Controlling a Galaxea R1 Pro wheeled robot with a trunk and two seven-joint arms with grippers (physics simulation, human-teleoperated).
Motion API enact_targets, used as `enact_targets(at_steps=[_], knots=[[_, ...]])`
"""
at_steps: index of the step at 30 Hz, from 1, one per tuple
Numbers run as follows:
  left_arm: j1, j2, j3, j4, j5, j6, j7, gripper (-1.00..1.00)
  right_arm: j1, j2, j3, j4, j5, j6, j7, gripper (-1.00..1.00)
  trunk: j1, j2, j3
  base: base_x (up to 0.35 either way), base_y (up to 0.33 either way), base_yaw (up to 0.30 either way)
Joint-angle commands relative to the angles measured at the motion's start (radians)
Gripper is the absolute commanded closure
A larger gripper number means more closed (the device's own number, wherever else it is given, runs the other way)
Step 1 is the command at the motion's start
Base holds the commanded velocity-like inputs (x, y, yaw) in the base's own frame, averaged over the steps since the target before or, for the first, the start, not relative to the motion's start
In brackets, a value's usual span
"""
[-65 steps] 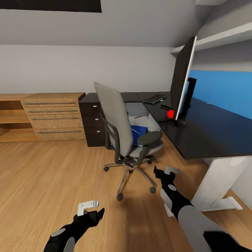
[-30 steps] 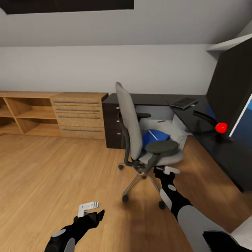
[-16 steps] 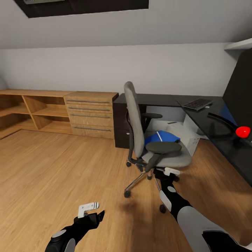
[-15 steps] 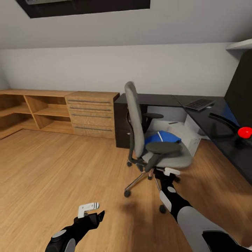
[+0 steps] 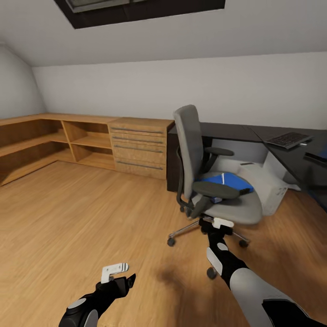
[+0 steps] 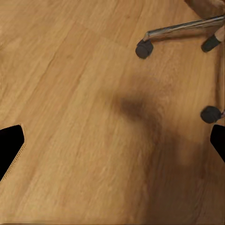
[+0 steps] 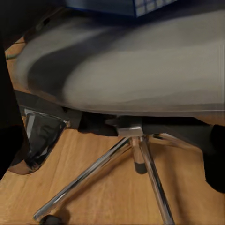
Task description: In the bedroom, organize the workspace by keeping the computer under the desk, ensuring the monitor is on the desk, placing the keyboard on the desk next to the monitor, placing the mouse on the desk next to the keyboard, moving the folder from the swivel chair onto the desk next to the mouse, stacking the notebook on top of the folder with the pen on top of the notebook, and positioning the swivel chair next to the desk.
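The swivel chair [image 5: 190, 136] stands on the wood floor in front of the black desk [image 5: 227, 131], its grey back on the left. On its seat lies the blue folder [image 5: 231, 182], crossed by a thin white line. The grey computer [image 5: 270, 184] sits under the desk behind the chair. The keyboard [image 5: 289, 139] lies on the desk at the right. My right gripper [image 5: 217, 222] is open just below the seat's front edge; its wrist view looks down at the seat edge [image 7: 140, 70] and chrome base [image 7: 136, 154]. My left gripper [image 5: 129, 270] hangs open over bare floor.
A wooden drawer chest [image 5: 141, 147] and low open shelves [image 5: 54, 145] line the back and left walls. The chair's casters [image 6: 144, 48] and a chrome leg [image 6: 187, 28] are just ahead of the left gripper. A dark-framed skylight [image 5: 136, 7] is overhead.
The camera has swung left and nearer: the chair and desk have slid right in the picture and the monitor has left it. Both arms keep the same pose, grippers open.
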Motion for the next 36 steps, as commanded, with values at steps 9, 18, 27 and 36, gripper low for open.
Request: enact_targets(at_steps=[9,18,27,36], knots=[[0.0,0.0,0.0,-0.001,0.01,0.004,0.008,-1.0,-0.001,0.006,-0.001,0.0,-0.006,-0.005,0.001,-1.0,0.0,0.0,-0.001,0.0,0.0,0.275],[-0.001,0.0,0.004,0.002,0.01,0.004,0.008,-1.0,0.0,0.016,-0.002,0.0,-0.003,-0.005,0.001,-1.0,0.0,0.0,-0.001,0.0,0.085,0.274],[0.0,0.0,0.003,0.002,0.01,0.003,0.008,-1.0,-0.001,0.016,-0.002,0.0,-0.003,-0.006,0.001,-1.0,0.0,0.0,-0.001,0.0,0.025,0.274],[-0.001,0.0,0.003,0.002,0.01,0.002,0.009,-1.0,-0.001,0.016,-0.002,0.0,-0.004,-0.006,0.002,-1.0,0.0,0.0,-0.001,0.025,0.002,0.237]])
